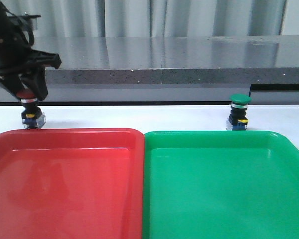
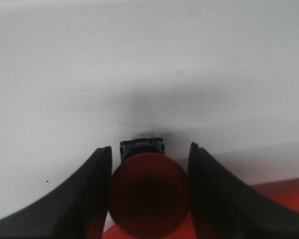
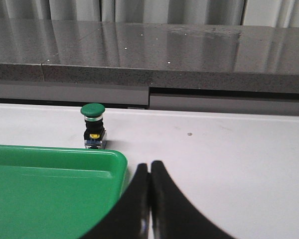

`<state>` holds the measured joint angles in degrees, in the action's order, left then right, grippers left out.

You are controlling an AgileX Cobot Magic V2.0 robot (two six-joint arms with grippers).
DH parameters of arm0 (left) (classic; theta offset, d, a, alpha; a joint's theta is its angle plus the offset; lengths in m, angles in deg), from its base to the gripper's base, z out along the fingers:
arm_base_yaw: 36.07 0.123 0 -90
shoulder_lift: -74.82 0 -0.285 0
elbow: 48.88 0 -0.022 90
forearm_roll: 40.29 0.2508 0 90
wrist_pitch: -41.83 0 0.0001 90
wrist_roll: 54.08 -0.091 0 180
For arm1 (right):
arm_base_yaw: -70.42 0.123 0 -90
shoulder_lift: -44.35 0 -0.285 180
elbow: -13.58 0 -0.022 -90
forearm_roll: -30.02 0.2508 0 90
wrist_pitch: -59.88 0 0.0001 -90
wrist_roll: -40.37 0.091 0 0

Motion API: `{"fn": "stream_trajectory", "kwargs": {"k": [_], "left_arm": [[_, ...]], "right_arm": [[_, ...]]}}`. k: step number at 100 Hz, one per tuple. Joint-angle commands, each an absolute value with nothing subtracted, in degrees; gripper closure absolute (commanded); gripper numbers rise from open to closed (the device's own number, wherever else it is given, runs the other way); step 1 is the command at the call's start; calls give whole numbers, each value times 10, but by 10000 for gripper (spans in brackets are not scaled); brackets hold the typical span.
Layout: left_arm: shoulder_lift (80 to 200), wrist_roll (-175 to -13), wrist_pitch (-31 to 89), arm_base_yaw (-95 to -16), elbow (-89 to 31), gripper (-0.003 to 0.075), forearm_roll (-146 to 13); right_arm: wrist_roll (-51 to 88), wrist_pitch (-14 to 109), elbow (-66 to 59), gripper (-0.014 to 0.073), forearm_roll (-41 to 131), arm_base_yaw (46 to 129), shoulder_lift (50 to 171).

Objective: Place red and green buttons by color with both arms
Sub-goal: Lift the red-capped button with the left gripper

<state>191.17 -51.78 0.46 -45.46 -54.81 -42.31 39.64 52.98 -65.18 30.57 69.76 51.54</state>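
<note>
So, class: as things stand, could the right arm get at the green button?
Probably yes. The green button stands upright on bare table behind the green tray, nothing beside it. The right gripper sits nearby, but its fingers are shut and must open first.

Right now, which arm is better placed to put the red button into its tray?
The left. Its gripper already has its fingers on both sides of the red button, just behind the red tray. The right gripper is shut and empty, near the green tray.

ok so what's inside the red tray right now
Nothing shows inside the red tray; only glare on its floor. The red button stands behind it on the table, the left hand around its cap.
</note>
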Motion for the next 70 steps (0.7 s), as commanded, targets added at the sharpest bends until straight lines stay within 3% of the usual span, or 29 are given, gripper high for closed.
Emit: {"fn": "stream_trajectory", "kwargs": {"k": [1,26,70], "left_arm": [[1834,-515,19,-458,-567,572,-440],[1743,-515,12,-461,-537,572,-488],[1634,-514,97,-511,-313,572,-550]], "right_arm": [[396,577,-644,703,305,692,503],[396,577,-644,703,305,692,503],[396,577,-644,703,305,692,503]]}}
